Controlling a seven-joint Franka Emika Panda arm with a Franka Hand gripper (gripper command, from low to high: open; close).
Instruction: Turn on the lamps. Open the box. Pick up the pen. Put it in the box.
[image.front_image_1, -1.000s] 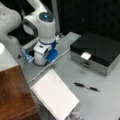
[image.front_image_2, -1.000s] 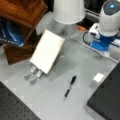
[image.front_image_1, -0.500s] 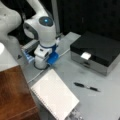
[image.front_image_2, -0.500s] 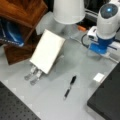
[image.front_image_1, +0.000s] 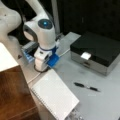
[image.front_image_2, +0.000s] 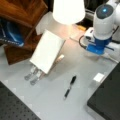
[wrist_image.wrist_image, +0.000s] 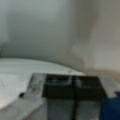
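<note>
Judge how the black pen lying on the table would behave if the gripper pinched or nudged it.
The pen is slim and apparently round, lying flat on the smooth table, so a nudge would probably roll it. It looks rigid and light. Its narrow barrel leaves little margin for a pinch.

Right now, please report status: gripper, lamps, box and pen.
Gripper down at table by white cable. One lamp glowing. Box lid shut. Pen lies free on table, nothing blocking it.

Black pen (image.front_image_1: 86, 86); black-lidded, silver-sided box (image.front_image_1: 98, 52); cream lampshade (image.front_image_2: 68, 11).
</note>
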